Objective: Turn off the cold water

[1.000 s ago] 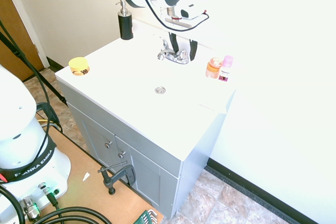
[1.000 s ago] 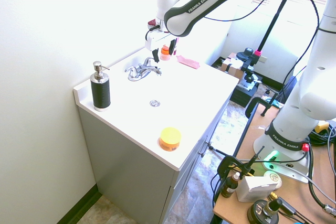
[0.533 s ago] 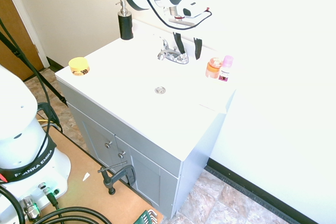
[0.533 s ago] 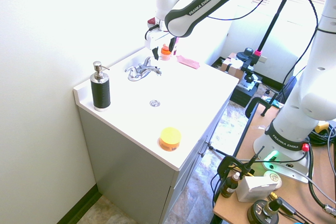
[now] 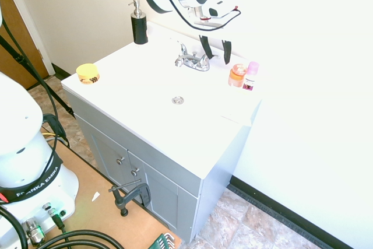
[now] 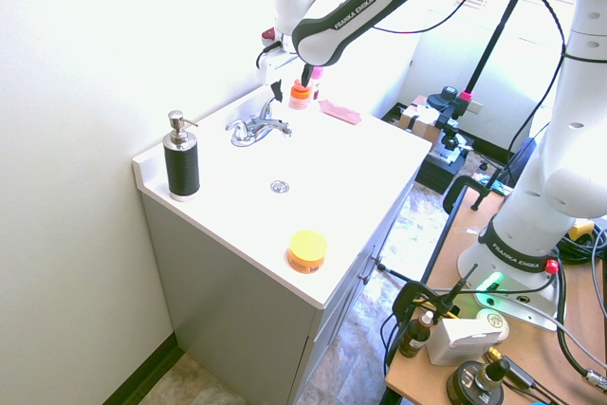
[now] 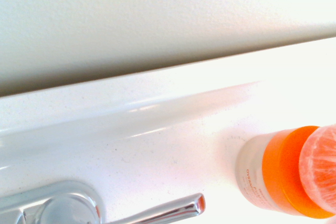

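Pincer: the pincer (image 5: 219, 61) stands wide, its two dark fingers well apart with nothing between them, near the faucet.
Faucet: low chrome faucet (image 5: 193, 60) at the back of the white surface (image 6: 332, 173), its spout short.
Cold water: a lever handle (image 7: 170, 210) shows in the wrist view, on the faucet's side nearer the orange jar (image 7: 294, 171); its lower part is cut off by the frame. Whether it is on or off, I cannot tell.
Jar: partly cut off in the wrist view, its small print hard to read.
Pink-capped bottle: beside the jar (image 5: 250, 76); mostly hidden in the second exterior view.
Pump bottle: black, silver-topped (image 6: 181, 160), upright.
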{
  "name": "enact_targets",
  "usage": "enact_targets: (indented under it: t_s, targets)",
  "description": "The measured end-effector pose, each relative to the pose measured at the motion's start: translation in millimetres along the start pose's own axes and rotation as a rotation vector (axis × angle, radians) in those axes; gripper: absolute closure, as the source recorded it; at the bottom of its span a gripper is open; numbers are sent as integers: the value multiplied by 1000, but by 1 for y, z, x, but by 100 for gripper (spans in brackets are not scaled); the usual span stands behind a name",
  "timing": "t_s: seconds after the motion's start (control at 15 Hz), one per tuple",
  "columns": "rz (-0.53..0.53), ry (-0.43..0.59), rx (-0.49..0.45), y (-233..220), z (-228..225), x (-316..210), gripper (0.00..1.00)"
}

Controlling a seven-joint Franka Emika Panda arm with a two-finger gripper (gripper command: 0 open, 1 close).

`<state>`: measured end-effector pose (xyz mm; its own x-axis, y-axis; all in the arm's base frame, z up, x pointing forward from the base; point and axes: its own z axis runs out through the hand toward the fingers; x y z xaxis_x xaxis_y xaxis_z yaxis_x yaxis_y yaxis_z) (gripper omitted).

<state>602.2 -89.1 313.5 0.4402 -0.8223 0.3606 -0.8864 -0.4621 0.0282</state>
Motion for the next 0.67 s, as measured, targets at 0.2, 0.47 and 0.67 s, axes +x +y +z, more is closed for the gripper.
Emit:
enact_targets:
  t_s: [0.2,0.47,0.67]
  targets:
    - [27,-47,13,-1,-9,-1,0]
    - [-1,-192,70,14,-56,-23,0]
    - [-30,-259,114,41,-93,-51,0]
